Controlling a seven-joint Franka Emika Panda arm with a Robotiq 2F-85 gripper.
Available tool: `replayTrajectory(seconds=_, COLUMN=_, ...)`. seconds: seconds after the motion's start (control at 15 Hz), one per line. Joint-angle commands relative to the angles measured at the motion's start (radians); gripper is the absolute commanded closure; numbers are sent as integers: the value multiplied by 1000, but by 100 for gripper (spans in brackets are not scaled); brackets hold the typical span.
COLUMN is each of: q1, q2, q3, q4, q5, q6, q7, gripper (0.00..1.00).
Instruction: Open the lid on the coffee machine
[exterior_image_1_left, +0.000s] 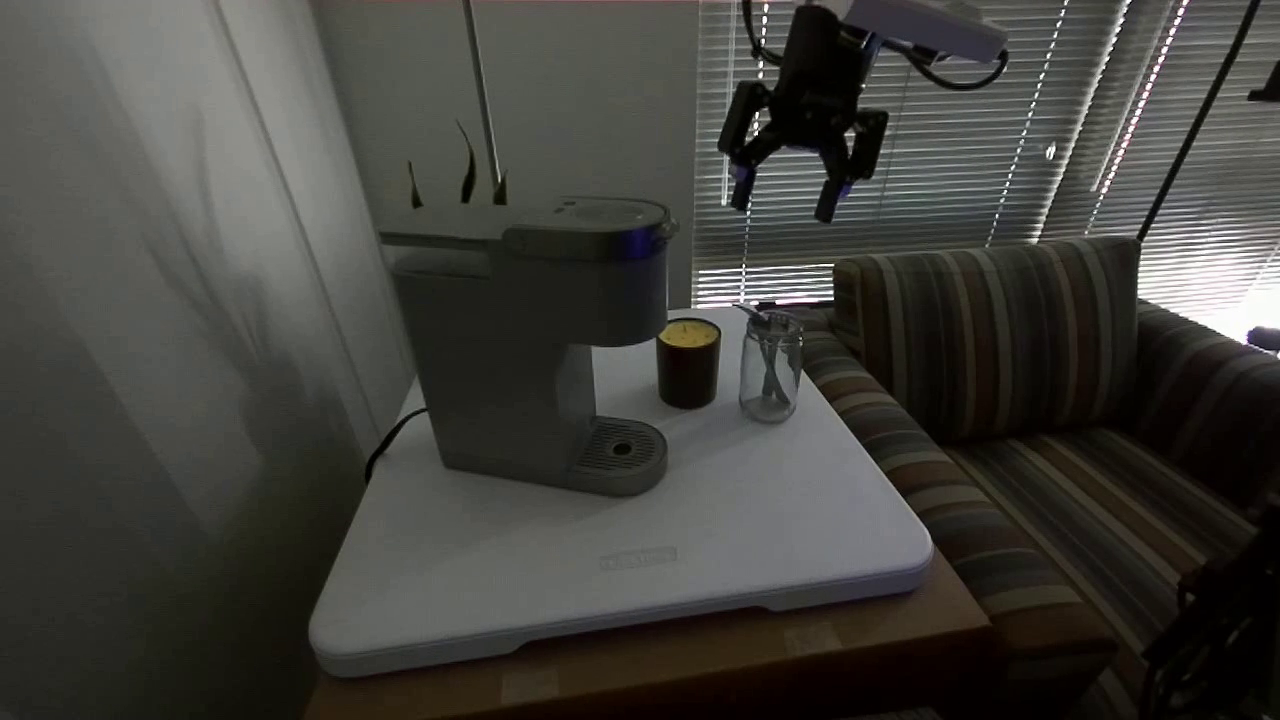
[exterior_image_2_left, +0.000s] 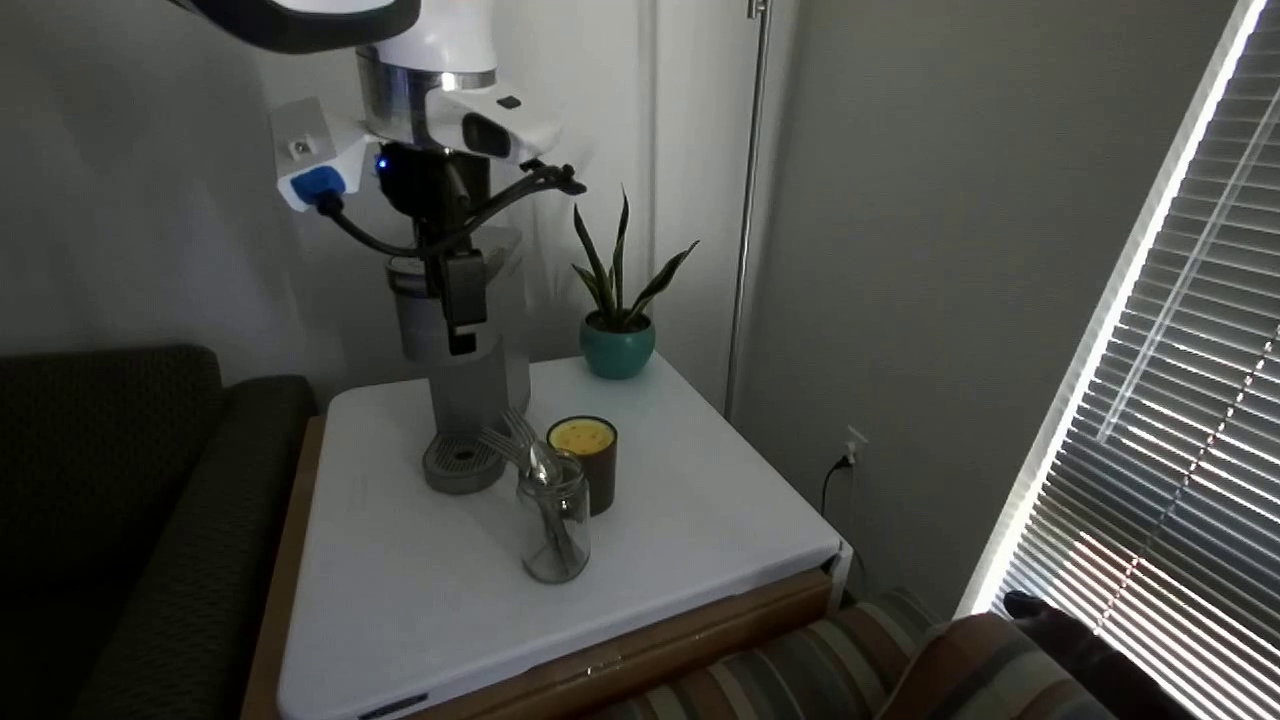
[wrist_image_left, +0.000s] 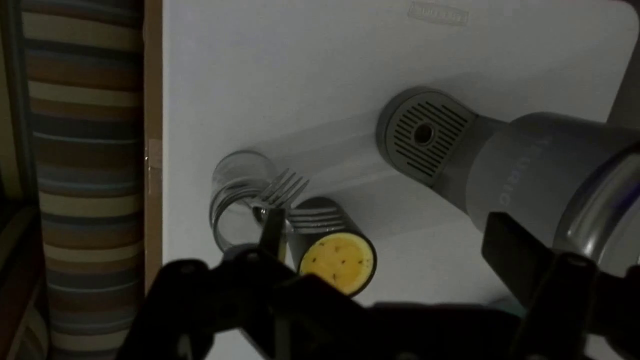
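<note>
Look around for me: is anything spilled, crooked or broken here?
Nothing stands out. The coffee machine stands upright with its lid down, and the candle beside the glass jar is upright too. The forks lean out of the jar, which looks ordinary. I see no spill or damage, though the pictures are dim.

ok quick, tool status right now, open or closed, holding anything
Tool: open, holding nothing.
</note>
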Motion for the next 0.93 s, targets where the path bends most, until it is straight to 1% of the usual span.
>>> replayTrajectory(seconds=0.0, q1=12, q2=69, q3=16, q4=37, q5=32, q6=17, q7=30, gripper=0)
replayTrajectory(seconds=0.33, q1=20, q2=118, q3=36, q4=55, q5=91, q6=77, q7=42, gripper=0)
replayTrajectory(seconds=0.4, q1=20, q2=124, q3=39, q4=56, q5=102, q6=93, q7=41, gripper=19)
replayTrajectory(seconds=0.6, q1=22, q2=133, q3=41, q4=57, q5=117, q6=131, q7=49, gripper=42)
replayTrajectory(seconds=0.67, q1=22, q2=133, q3=42, q4=56, q5=119, q6=139, q7=51, gripper=47)
replayTrajectory(seconds=0.73, q1=21, q2=131, q3=42, q4=53, q5=121, q6=150, q7=54, gripper=56)
replayTrajectory(seconds=0.8, q1=21, q2=130, q3=42, q4=51, q5=122, q6=158, q7=57, gripper=61)
replayTrajectory(seconds=0.87, q1=20, q2=128, q3=43, q4=48, q5=128, q6=169, q7=61, gripper=70)
